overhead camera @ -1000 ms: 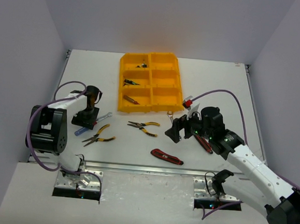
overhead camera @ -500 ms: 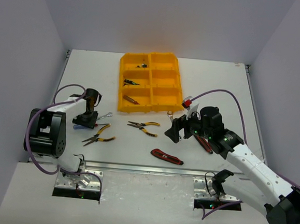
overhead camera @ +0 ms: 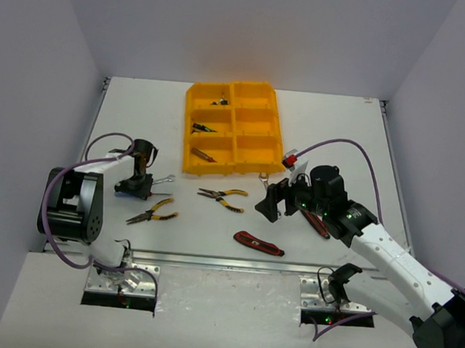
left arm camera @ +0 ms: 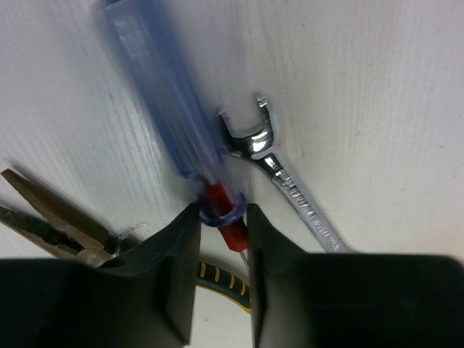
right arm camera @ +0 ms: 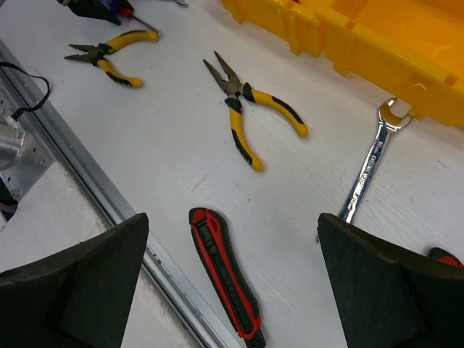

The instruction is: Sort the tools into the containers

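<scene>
The white table (overhead camera: 341, 126) takes up most of the shot, with the yellow-orange tray (overhead camera: 233, 130) parked at the far middle. Each of its three left compartments has one small item in it, too tiny for me to name.

The right gripper (overhead camera: 274, 200) hangs over the table right of centre. Its fingers are spread wide and there's nothing between them. Its wrist cam looks down on the yellow-black pliers (right arm camera: 250, 116) lying in the middle of the table. The red utility knife (right arm camera: 225, 272) is closer to the near edge. There's also a silver wrench (right arm camera: 366, 167) whose open end is tucked against the tray's near side.

The left gripper (overhead camera: 133, 189) is down at the table on the near left, pinching the red-blue screwdriver (left arm camera: 163, 94). One finger sits on each side of the collar where the blue handle meets the red bit. The screwdriver looks like it's lying flat on the table, well apart from the tray. A second wrench (left arm camera: 290, 188) is just beside it, and I honestly can't tell if they touch. A second pair of pliers (overhead camera: 153, 213) lies just near of that gripper.
</scene>
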`<action>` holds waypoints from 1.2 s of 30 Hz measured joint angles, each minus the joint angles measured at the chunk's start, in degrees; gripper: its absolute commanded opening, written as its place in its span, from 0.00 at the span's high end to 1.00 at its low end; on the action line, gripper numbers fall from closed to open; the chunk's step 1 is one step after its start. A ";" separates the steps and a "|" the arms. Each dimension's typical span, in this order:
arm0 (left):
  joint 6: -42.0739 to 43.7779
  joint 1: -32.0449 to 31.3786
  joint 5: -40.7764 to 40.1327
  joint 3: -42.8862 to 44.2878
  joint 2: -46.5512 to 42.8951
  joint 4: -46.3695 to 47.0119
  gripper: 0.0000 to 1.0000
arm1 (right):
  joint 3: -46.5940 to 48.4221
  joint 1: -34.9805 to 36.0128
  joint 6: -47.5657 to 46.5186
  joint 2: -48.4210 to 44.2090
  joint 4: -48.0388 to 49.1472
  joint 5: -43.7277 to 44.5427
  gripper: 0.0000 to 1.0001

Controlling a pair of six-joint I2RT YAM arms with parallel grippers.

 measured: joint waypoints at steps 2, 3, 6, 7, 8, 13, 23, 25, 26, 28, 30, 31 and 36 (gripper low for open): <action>0.09 0.00 0.02 -0.02 -0.11 0.32 1.00 | 0.00 0.00 0.00 0.00 0.00 0.00 0.02; 0.07 0.00 0.10 -0.10 -0.38 0.46 1.00 | 0.00 0.00 0.00 -0.02 0.00 0.02 0.02; 0.05 0.00 0.47 -0.42 -2.93 0.11 1.00 | 0.00 0.00 -0.02 -0.08 -0.02 0.14 0.02; 0.07 0.00 0.48 -0.41 -4.19 0.03 1.00 | 0.00 0.00 -0.02 -0.16 -0.03 0.25 0.02; 0.08 0.00 0.45 -0.39 -6.07 0.02 1.00 | 0.00 0.00 -0.04 -0.26 -0.05 0.34 0.02; 0.92 0.00 0.29 -0.21 -13.88 0.05 1.00 | 0.00 0.00 -0.10 -0.61 -0.31 0.93 0.02; 5.62 -10.16 -6.18 6.60 -19.35 2.64 1.00 | 0.00 0.00 -0.52 -3.21 -2.15 6.19 0.02; 5.36 -14.39 -8.58 10.13 -17.67 2.88 1.00 | 0.00 0.00 -0.23 -4.76 -2.38 7.94 0.02; 4.99 -16.07 -9.91 12.48 -16.15 2.16 1.00 | 0.00 0.00 0.01 -5.65 -2.86 8.97 0.02; 4.01 -18.51 -12.49 17.27 -11.72 2.59 1.00 | 0.00 0.00 0.47 -7.34 -3.90 10.71 0.02; 3.01 -20.52 -14.60 21.34 -6.94 2.82 1.00 | 0.00 0.00 0.86 -9.04 -4.97 12.38 0.02; 2.40 -21.39 -15.71 23.13 -4.38 2.70 1.00 | 0.00 0.00 1.01 -10.11 -5.59 13.25 0.02; -0.96 -24.65 -18.29 29.93 7.03 1.56 1.00 | 0.01 0.00 1.46 -15.10 -8.49 16.87 0.02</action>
